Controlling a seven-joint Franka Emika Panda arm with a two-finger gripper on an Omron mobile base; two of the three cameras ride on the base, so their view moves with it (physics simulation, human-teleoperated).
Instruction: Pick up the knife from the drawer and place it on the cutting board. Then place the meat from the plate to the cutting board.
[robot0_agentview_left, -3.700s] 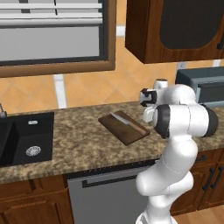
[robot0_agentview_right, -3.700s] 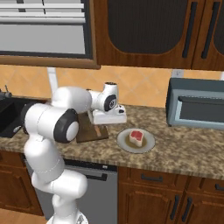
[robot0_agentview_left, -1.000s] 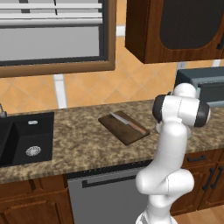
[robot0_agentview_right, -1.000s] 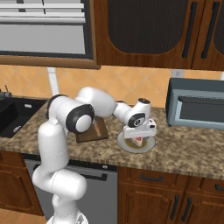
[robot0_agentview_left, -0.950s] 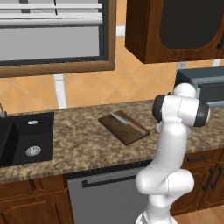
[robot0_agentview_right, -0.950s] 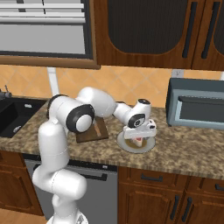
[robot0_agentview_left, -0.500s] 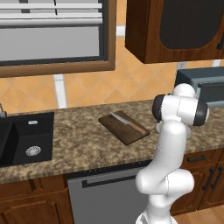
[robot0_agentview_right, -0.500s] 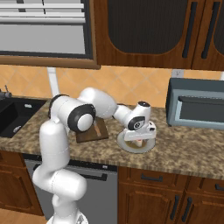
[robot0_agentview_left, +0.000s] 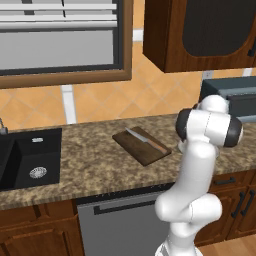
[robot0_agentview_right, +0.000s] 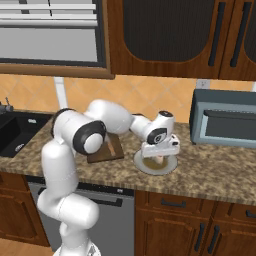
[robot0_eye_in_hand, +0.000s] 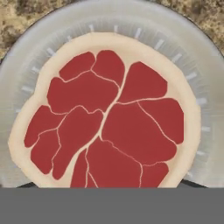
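The meat (robot0_eye_in_hand: 109, 127), dark red lobes ringed with pale fat, is held in my gripper just above a grey-white plate (robot0_eye_in_hand: 43, 35), very close. In the right base view my gripper (robot0_agentview_right: 156, 158) is raised a little over the plate (robot0_agentview_right: 142, 168), its jaws closed on the meat. The dark brown cutting board (robot0_agentview_left: 142, 145) lies left of the plate with the slim pale knife (robot0_agentview_left: 146, 140) resting on it; the arm hides part of the cutting board (robot0_agentview_right: 104, 152) in the right base view. Wooden drawers are in view below the counter.
A grey microwave (robot0_agentview_right: 225, 120) stands on the granite counter right of the plate. A black sink (robot0_agentview_left: 30, 160) is sunk in the counter at the far left. Dark wood wall cabinets (robot0_agentview_right: 170, 35) hang above, and a dishwasher front (robot0_agentview_left: 120, 225) sits below the counter.
The hand swung from beside the cutting board over to the plate, and in the last second began to rise with the meat. The knife and board have not moved.
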